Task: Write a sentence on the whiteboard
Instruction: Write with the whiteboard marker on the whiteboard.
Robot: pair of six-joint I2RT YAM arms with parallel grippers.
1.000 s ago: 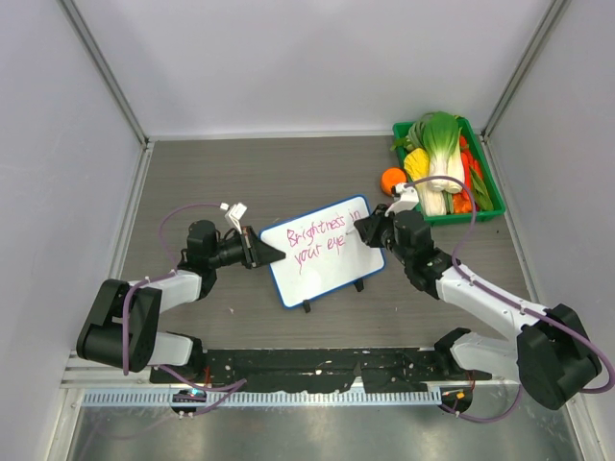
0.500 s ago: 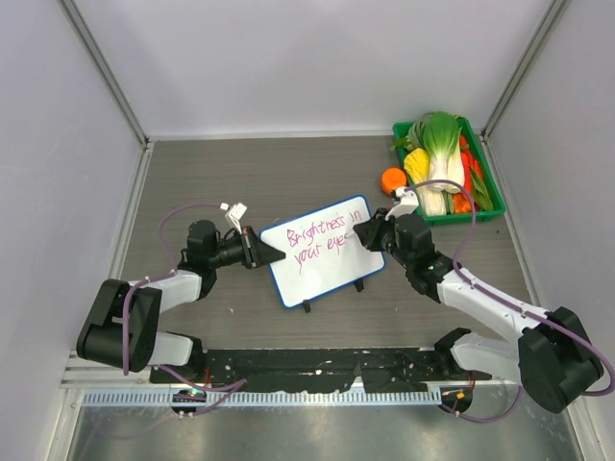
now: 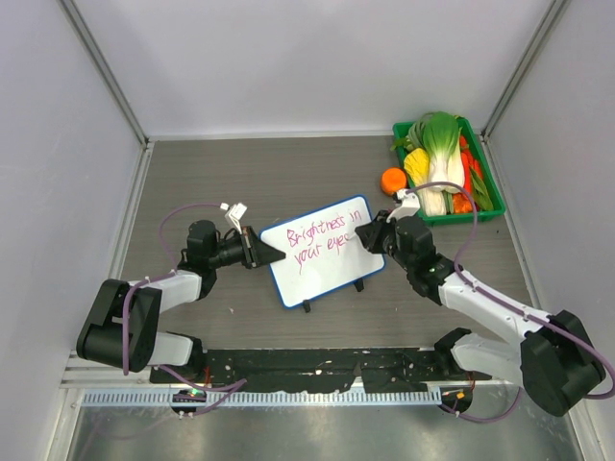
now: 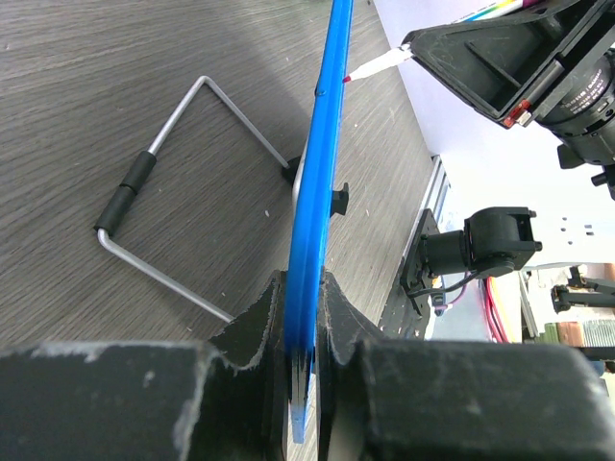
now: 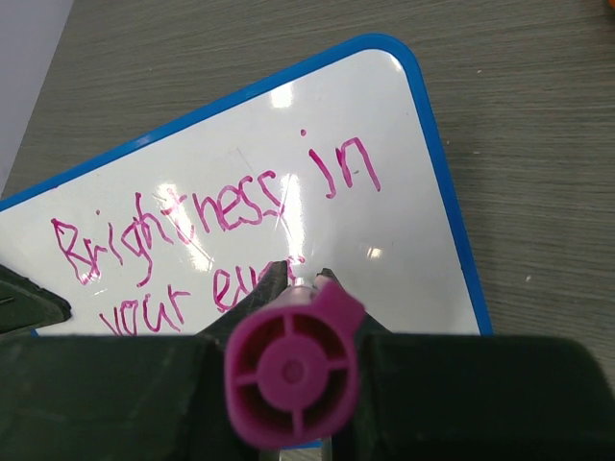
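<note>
**Whiteboard (image 3: pixel 322 252) clamped on the left, pen at its right end**

Left gripper (image 3: pixel 269 254) is held above the grey table (image 3: pixel 240 173), left of centre. Its two jaws are pinched nearly together on the left edge of the whiteboard. In the left wrist view the blue frame (image 4: pixel 315 192) runs edge-on between the fingers (image 4: pixel 259 322), and a bent wire stand (image 4: pixel 163 187) rests on the table to the left of the board.

The whiteboard stands mid-table, tilted back, with its right end farther away than its left. The sentence (image 3: pixel 320 237) is in pink, in two lines. The upper reads "Brightness in" and the lower starts "your eye". The end of the lower line is hidden behind the pen in the right wrist view.

Right gripper (image 3: pixel 370 234) is clamped tight on a magenta marker (image 5: pixel 291 370), whose tip (image 4: pixel 370 65) is at the board face, at the end of the lower line.

Far right, a green tray (image 3: pixel 452 219) holds a bok choy (image 3: pixel 440 142) and other vegetables. An orange ball (image 3: pixel 393 180) lies just left of the tray.
</note>
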